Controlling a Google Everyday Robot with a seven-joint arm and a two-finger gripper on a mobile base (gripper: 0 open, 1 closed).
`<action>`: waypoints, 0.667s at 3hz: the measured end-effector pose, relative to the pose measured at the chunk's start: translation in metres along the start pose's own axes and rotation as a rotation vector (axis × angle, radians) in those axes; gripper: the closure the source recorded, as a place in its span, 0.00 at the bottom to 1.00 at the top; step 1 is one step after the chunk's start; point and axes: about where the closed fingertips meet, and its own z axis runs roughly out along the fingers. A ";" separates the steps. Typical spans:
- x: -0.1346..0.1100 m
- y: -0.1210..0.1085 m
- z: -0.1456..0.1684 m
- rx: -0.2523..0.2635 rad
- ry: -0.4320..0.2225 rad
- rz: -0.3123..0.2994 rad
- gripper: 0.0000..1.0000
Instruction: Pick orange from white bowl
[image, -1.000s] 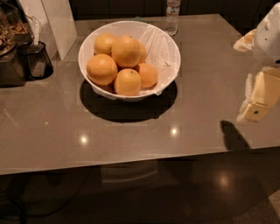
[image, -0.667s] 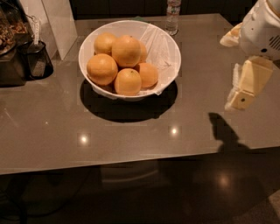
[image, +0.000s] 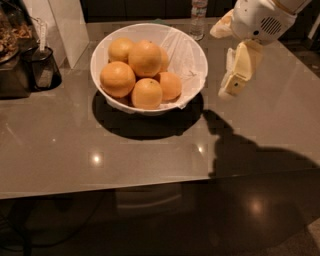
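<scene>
Your tool (image: 234, 80), its fingers apart, is hanging beside the white bowl (image: 150, 26), and you are facing a probably firm, slippery orange (image: 145, 57), best gripped across its middle.

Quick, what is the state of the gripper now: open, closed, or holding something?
Gripper: open; it hangs to the right of the white bowl, apart from the orange.
</scene>
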 end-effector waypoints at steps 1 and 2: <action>-0.003 -0.004 -0.001 0.015 -0.008 -0.002 0.00; -0.010 -0.009 0.004 0.012 -0.037 -0.016 0.00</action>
